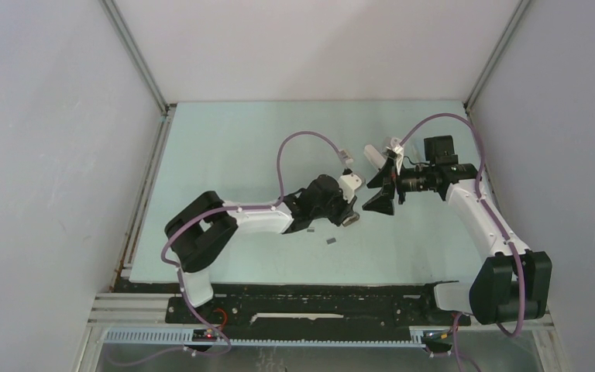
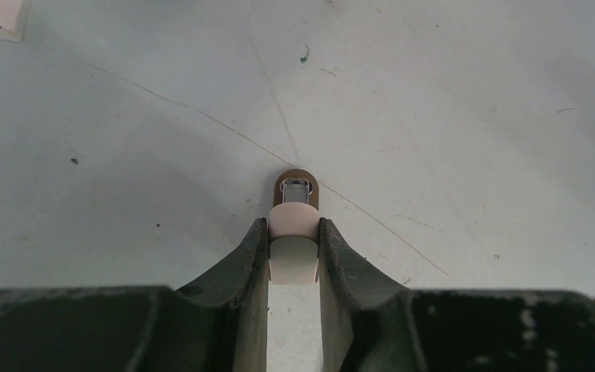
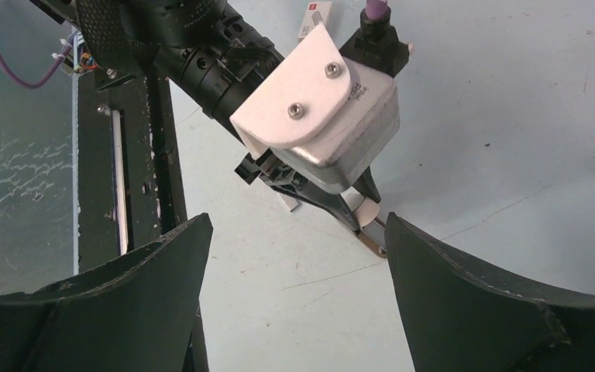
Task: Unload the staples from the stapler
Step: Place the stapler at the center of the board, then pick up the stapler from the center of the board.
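My left gripper (image 2: 294,229) is shut on a mini stapler (image 2: 293,260) with a pale pink body and a brown base, and holds it a little above the table. The metal channel (image 2: 296,188) at its front end shows beyond the fingertips. Whether staples lie in it I cannot tell. In the top view the left gripper (image 1: 350,213) is at mid-table. A tiny grey strip (image 1: 329,242), like a staple strip, lies on the table just in front of it. My right gripper (image 1: 378,194) is open and empty, right next to the left one. In the right wrist view (image 3: 296,221) it faces the stapler (image 3: 368,213).
A small white box (image 1: 346,156) lies behind the left gripper and also shows in the right wrist view (image 3: 315,17). Another white object (image 1: 374,154) lies near the right wrist. The black base rail (image 1: 310,302) runs along the near edge. Grey walls enclose the table.
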You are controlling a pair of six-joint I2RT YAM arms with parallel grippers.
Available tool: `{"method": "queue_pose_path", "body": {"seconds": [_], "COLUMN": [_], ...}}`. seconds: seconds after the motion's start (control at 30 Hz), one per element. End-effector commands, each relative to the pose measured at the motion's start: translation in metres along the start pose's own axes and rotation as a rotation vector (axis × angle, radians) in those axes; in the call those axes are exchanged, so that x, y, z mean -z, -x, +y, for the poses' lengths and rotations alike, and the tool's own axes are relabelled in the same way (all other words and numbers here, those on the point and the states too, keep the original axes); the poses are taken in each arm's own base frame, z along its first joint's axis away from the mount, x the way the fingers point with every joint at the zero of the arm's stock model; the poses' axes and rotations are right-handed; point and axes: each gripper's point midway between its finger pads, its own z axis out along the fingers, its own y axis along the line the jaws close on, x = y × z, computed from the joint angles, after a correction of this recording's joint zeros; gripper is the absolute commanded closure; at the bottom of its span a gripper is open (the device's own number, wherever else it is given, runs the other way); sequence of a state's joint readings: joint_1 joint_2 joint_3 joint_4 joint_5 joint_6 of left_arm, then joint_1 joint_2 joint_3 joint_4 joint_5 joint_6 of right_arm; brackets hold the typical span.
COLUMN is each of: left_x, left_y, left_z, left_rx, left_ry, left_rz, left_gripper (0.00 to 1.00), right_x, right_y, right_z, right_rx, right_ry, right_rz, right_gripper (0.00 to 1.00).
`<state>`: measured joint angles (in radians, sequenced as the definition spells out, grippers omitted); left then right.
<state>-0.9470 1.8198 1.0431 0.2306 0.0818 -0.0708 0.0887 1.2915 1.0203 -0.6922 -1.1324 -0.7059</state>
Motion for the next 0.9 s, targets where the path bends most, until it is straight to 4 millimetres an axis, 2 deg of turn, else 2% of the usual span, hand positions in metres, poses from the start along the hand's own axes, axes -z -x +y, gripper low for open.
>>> {"method": "queue_pose_path", "body": {"seconds": [0.0,0.1,0.2,0.43,0.63,0.87], "left_x": [-0.001,0.0,0.005,0.03,0.076,0.132], "left_y": [0.01,0.009,0.01,0.027,0.039,0.023], "left_z": [0.012,0.013,0.011,0.017,0.029,0.042], "left_rx": [0.01,0.019,0.024,0.023,0.05,0.106], "left_ry": [0.069,0.076,0.075,0.12,0.214,0.3], "left_rz": [-0.056,-0.051,-0.056,-0.116,-0.221,-0.327], "left_gripper": [0.75,0.63,0.56,0.48,0.43,0.32], "right_x": [0.008,0.009,0.01,0.014,0.018,0.017], "right_y": [0.02,0.02,0.02,0.019,0.015,0.009], "right_z": [0.002,0.001,0.001,0.0,0.001,0.021], "right_rx": [0.068,0.067,0.066,0.075,0.124,0.293], "right_ry": [-0.007,-0.012,-0.014,-0.023,-0.031,0.02], "right_rz": [-0.035,-0.038,-0.039,-0.039,-0.023,0.014], "right_gripper": [0.09,0.09,0.08,0.08,0.08,0.07]}}
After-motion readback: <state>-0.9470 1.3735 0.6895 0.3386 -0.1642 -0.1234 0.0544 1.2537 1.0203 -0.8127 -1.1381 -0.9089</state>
